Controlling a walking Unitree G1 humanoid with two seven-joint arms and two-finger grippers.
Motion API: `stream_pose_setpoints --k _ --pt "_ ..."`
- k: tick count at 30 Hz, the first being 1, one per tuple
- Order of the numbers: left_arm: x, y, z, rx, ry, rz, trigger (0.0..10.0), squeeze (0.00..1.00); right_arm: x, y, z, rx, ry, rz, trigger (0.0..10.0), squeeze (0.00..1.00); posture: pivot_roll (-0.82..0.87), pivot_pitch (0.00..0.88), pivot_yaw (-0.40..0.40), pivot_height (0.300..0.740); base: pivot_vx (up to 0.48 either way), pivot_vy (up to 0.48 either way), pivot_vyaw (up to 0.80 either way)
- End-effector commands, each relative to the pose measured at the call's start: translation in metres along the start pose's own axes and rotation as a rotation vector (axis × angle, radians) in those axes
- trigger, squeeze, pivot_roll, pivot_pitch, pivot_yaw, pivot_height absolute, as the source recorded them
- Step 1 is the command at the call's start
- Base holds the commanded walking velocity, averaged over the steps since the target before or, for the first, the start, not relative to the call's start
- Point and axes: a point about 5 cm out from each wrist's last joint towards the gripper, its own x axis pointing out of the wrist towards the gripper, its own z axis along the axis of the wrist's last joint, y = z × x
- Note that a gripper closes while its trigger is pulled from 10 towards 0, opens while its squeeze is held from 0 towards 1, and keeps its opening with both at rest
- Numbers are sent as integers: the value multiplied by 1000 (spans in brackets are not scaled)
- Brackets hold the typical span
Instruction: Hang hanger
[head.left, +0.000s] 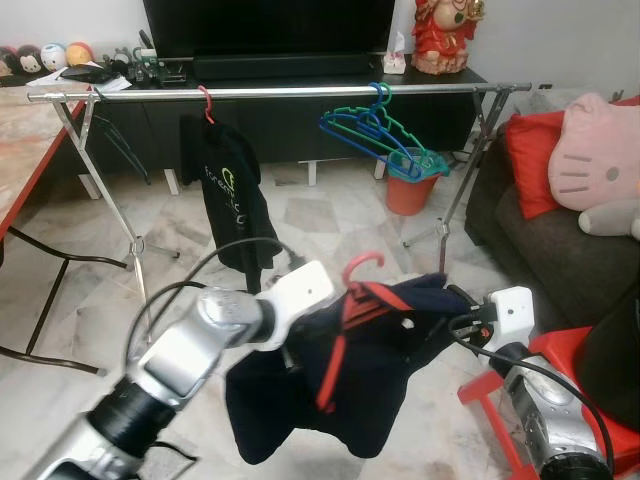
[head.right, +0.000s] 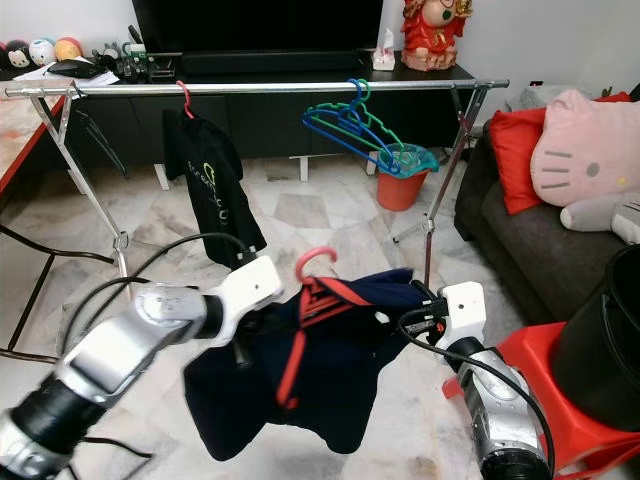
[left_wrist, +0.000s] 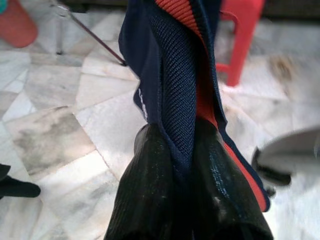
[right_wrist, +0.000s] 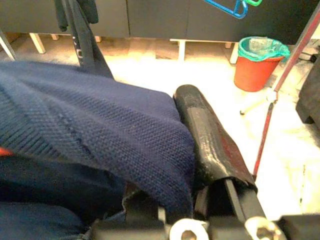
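Over on the left, the steel clothes rail (head.left: 270, 92) is running across the room in front of the dark TV cabinet (head.left: 300, 110), and a black shirt (head.left: 228, 190) is hanging from it on a red hook. Below that, the left hand (left_wrist: 187, 165) is reaching in from the left with its two black fingers (left_wrist: 150, 195) pressed together on a fold of the navy garment (head.left: 340, 380), right by the red-trimmed collar. The garment is draped on a red hanger (head.left: 362, 268) whose hook is sticking up, held low in front of the rail and well short of it. Further right, blue and green empty hangers (head.left: 375, 125) are dangling from the rail above an orange bin (head.left: 408, 185). The right hand (right_wrist: 185, 165) is gripping the garment's other shoulder, cloth pinched between its fingers, beside a red stool (head.left: 540, 410) and the sofa (head.left: 540, 240).
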Motion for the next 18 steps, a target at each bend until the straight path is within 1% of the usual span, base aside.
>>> stream_pose_setpoints --k 1,2,4,5,6,9,10,12,14,16,18 --pt "-11 -5 -3 108 33 -76 10000 0 -3 -8 1 -10 12 -26 0 0 9 0 -64 740 0 0 0" --pt "-11 -5 -3 108 33 -76 10000 0 -3 -8 1 -10 12 -26 0 0 9 0 -64 740 0 0 0" --pt "-15 -6 -9 158 81 -100 10000 0 -3 -8 1 -14 17 -21 0 0 11 0 -68 740 0 0 0" --pt "-15 -6 -9 158 81 -100 10000 0 -3 -8 1 -14 17 -21 0 0 11 0 -68 740 0 0 0" --pt "-16 -7 -11 184 86 -123 10000 0 -2 -8 0 -17 24 -15 0 0 10 0 -72 740 0 0 0" --pt "-19 -11 -12 222 81 -180 10000 0 -1 -8 -1 -24 44 0 0 0 10 0 -74 740 0 0 0" --pt "-21 -12 -11 265 85 -204 10000 0 -1 -7 -2 -32 60 13 0 0 12 0 -78 740 0 0 0" --pt "-22 -13 -8 284 64 -221 10000 0 -1 -7 -4 -38 78 25 0 0 15 0 -80 740 0 0 0" --pt "-26 -15 -5 294 22 -256 10000 0 -4 -7 -11 -49 131 40 0 0 13 0 -83 740 0 0 0" --pt "-26 -15 -5 294 22 -256 10000 0 -4 -7 -11 -49 131 40 0 0 13 0 -83 740 0 0 0" --pt "-30 -15 -5 314 10 -282 10000 0 -7 -7 -19 -62 184 54 0 0 13 0 -83 740 0 0 0"
